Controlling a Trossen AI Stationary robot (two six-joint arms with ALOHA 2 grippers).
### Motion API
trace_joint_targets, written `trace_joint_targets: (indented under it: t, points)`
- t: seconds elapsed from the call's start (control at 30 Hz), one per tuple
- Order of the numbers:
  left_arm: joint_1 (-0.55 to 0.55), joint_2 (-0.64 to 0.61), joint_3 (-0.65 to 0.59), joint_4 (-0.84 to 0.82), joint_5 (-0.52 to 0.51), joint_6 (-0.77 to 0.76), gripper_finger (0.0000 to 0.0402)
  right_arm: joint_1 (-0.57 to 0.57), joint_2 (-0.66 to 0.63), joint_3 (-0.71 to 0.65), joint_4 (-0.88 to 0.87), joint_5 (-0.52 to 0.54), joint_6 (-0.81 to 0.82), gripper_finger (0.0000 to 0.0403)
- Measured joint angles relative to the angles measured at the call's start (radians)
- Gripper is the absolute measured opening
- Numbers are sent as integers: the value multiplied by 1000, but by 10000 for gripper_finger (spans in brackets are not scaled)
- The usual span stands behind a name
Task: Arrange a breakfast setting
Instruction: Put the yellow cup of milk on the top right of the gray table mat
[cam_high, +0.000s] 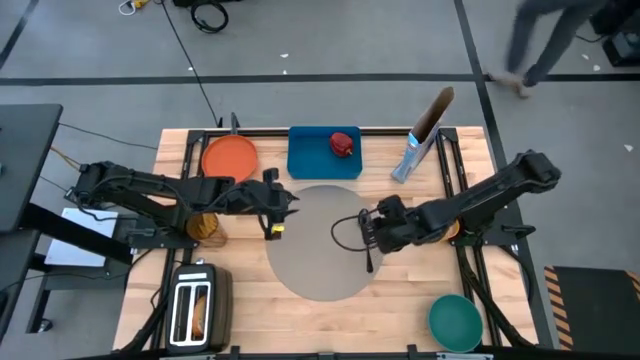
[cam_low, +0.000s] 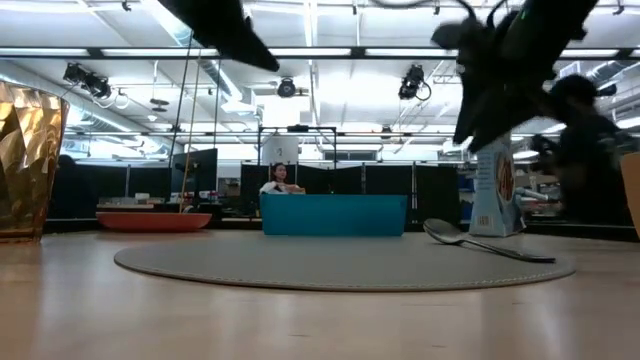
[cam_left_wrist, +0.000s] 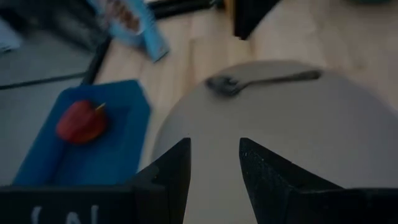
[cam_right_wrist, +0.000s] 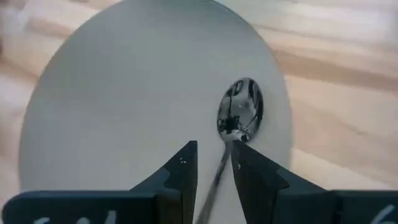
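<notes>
Spoon (cam_right_wrist: 239, 118) lies flat near the right edge of the grey mat (cam_right_wrist: 124, 99), its handle running between the slightly parted fingers of the right end effector (cam_right_wrist: 214, 163) above it.

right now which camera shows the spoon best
The right wrist view: the metal spoon fills the centre, bowl up on the grey mat, handle running between the right tool. The low view shows it side-on, the left wrist view small and blurred, the high view mostly hidden under the arm.
</notes>
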Motion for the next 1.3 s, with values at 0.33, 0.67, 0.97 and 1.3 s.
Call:
trace_joint_targets:
  t: [0.33,0.67,0.97,1.3]
  points:
    - [-79,5,0,72,68,-58,144,86,-32,258,-540,-204,-86,105]
    - [-139,77,-1,162,67,-75,144,210,-38,214,-678,-321,73,154]
    - [-191,138,-1,197,66,-79,144,218,-121,173,-859,-329,112,166]
    - [-236,138,-1,202,67,-91,144,83,-262,-54,-672,-394,-11,165]
